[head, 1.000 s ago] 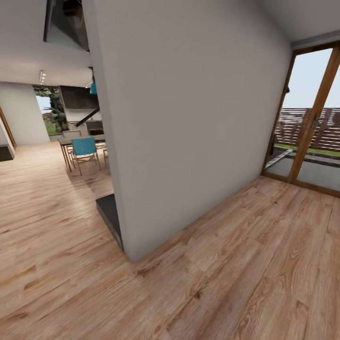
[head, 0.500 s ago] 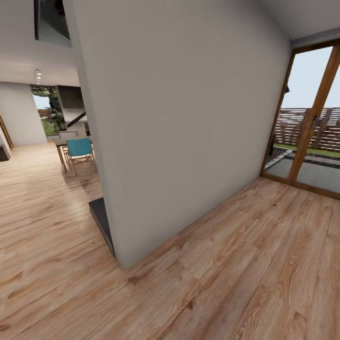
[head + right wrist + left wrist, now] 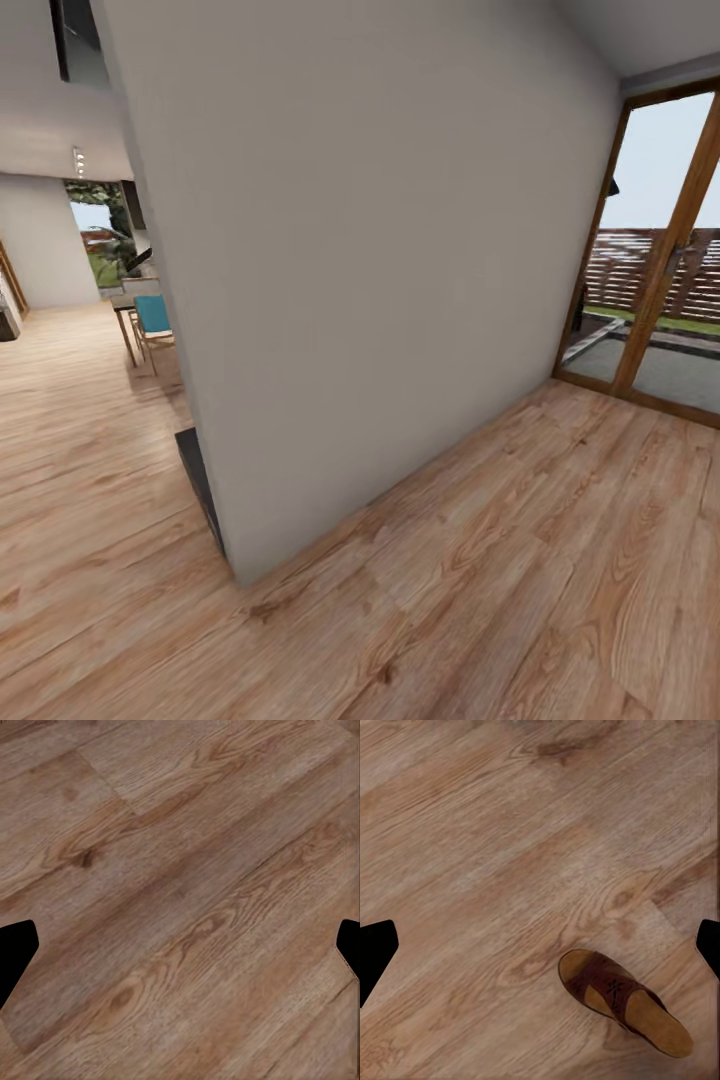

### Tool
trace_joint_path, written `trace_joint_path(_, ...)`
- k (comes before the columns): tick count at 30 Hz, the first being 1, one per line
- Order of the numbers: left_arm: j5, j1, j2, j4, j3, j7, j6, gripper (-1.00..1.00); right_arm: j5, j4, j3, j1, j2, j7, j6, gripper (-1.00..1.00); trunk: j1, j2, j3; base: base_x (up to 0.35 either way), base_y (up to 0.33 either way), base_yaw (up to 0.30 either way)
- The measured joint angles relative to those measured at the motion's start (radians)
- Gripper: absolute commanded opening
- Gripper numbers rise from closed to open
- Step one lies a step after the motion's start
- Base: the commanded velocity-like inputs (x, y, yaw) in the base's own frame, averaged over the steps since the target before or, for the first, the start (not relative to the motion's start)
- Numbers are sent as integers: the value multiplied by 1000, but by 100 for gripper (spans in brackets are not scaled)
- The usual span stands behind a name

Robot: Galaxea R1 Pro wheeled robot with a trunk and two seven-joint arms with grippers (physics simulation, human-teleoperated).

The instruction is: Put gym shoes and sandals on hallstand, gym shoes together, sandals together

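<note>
Corridor of light brown wood-plank floor (image 3: 520,560), grain and knots plain. A broad pale grey partition wall (image 3: 380,260) stands in the middle of the head view, its near corner meeting the floor at lower left. A dark slab (image 3: 198,478) sits low against the wall's left face.

Right of the wall: a tall wood-framed glass door (image 3: 660,260), slatted fence and a strip of grass beyond.

Left of the wall, far back: a teal chair (image 3: 153,315) at a dark table, partly cut off by the wall edge; a window with greenery behind it.

Left wrist view: one dark brown leather strappy sandal with tan footbed (image 3: 622,999) lies flat on the planks, alone, sole down, touching nothing else. The left gripper (image 3: 540,945) shows as two black fingertips (image 3: 375,949) at opposite edges of the frame, spread wide, holding nothing, clear of the sandal.

Right wrist view: bare planks. The right gripper (image 3: 180,945) likewise spread wide, black fingertips (image 3: 15,949) at either edge, nothing between them.
</note>
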Motion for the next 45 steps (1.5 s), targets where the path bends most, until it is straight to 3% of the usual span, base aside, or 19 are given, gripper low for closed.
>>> trace_joint_path(15,0,0,0,0,0,0,0,100,0,0,0,0,0,0,0,100,0,0,0,177,-203,117)
trace_joint_path(29,0,0,1,0,1,1,0,100,0,0,0,0,0,0,0,100,0,0,0,23,-38,36)
trace_joint_path(45,1,0,2,0,1,1,0,100,0,1,0,0,0,0,0,100,0,0,0,1,-1,252)
